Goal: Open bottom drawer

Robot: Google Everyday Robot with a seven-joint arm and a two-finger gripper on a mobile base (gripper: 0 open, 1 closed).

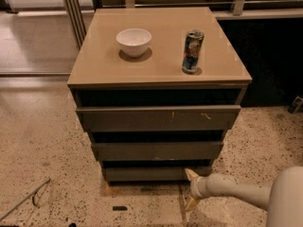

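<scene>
The bottom drawer (147, 173) is the slimmest, lowest of three dark grey-brown handleless fronts on the cabinet, plain and unscratched. It sits about flush under the middle drawer (156, 150). The top drawer (156, 118) is widest and bears pale scratch marks. My gripper (190, 189) is low at the right, just in front of the bottom drawer's right end. Its two pale fingers are spread apart, one fingertip (191, 174) at the drawer's lower right corner, the other near the floor. It holds nothing.
A white bowl (134, 42) and a drink can (192, 51) stand on the tan cabinet top (94, 65). Speckled floor surrounds the cabinet. A thin cable (23, 200) lies at the lower left, a small dark object (120, 208) in front.
</scene>
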